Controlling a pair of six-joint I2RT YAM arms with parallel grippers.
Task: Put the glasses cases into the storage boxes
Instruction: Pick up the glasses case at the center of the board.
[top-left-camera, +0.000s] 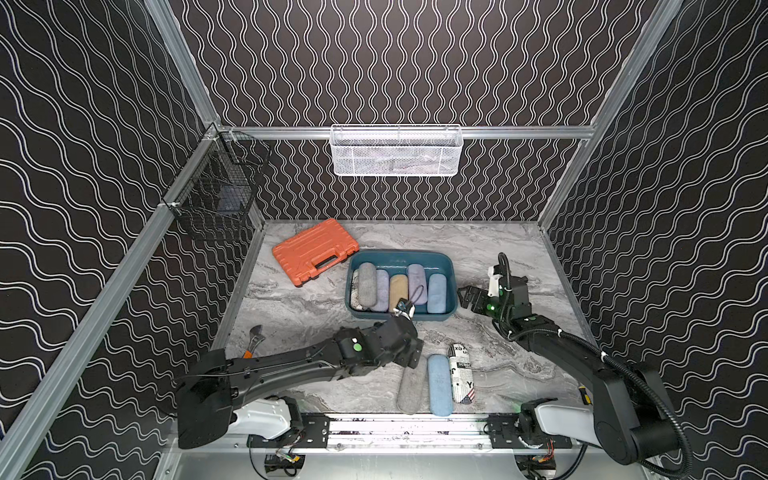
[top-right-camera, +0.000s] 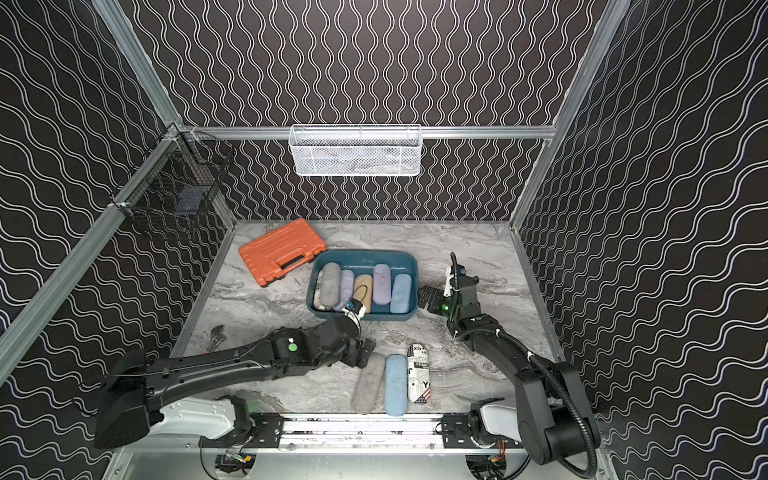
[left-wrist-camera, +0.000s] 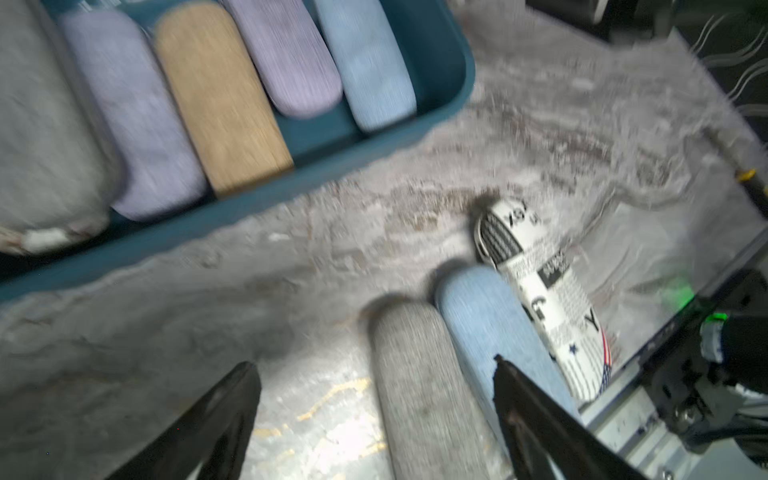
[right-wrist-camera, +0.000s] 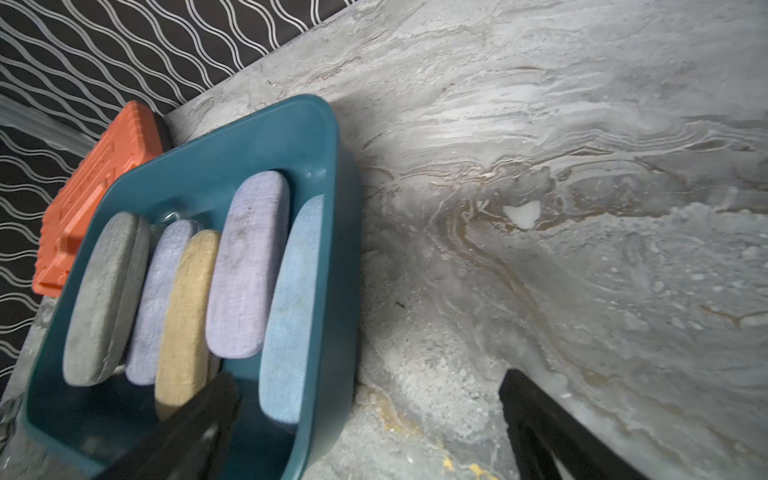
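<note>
The teal storage box (top-left-camera: 399, 254) holds several glasses cases side by side: grey (top-left-camera: 367, 282), lavender (top-left-camera: 381, 291), tan (top-left-camera: 398, 291), lavender (top-left-camera: 417, 284) and light blue (top-left-camera: 436, 293). A printed case (top-left-camera: 355, 297) peeks out under the grey one. Near the front lie a grey case (top-left-camera: 412, 388), a light blue case (top-left-camera: 439, 384) and a newspaper-print case (top-left-camera: 462, 374). My left gripper (left-wrist-camera: 374, 374) hangs open just above the grey case (left-wrist-camera: 419, 386), holding nothing. My right gripper (right-wrist-camera: 365, 390) is open, just outside the box's right wall (right-wrist-camera: 340, 249).
An orange ribbed tool case (top-left-camera: 313, 255) lies left of the box. A metal tool (top-left-camera: 255, 336) rests by the left wall. A white mesh basket (top-left-camera: 395, 151) and a black wire basket (top-left-camera: 216, 195) hang on the walls. An aluminium rail (top-left-camera: 407, 428) runs along the front.
</note>
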